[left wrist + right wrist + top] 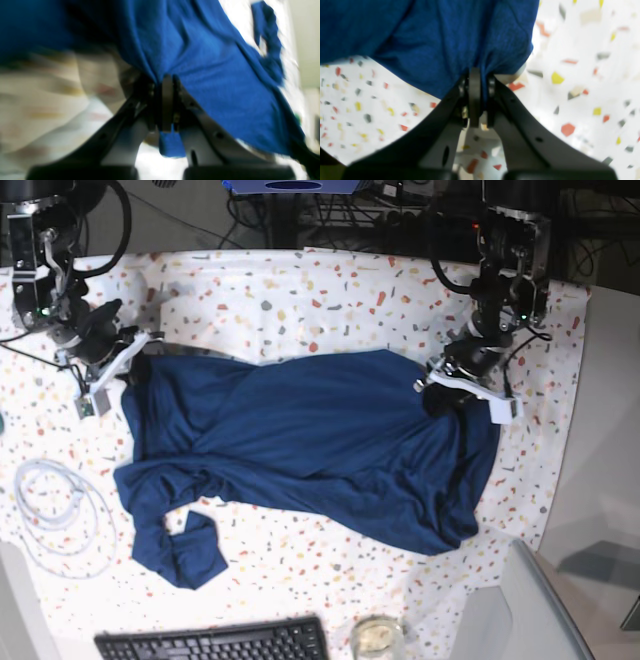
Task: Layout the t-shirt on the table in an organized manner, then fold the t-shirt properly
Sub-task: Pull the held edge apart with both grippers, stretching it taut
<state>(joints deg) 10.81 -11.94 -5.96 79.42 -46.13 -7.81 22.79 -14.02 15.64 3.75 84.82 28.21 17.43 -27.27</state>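
Seen from each wrist, the fabric sits right at the fingertips: the left claw (167, 82) is pinched fully together on a bunched fold of the t-shirt (212, 82), a scrap of blue poking out below its tips, and the right claw (477, 80) is likewise clamped tight on a gathered edge of the same cloth. In the overhead view the shirt lies crumpled across the middle of the desk (300, 300), its long axis running between the two arms, so each arm holds the end nearest itself and the body of the garment stretches away from both grips toward the centre. One twisted corner, likely a sleeve, trails toward the front edge. Pulling apart along that line looks like the way to flatten it.
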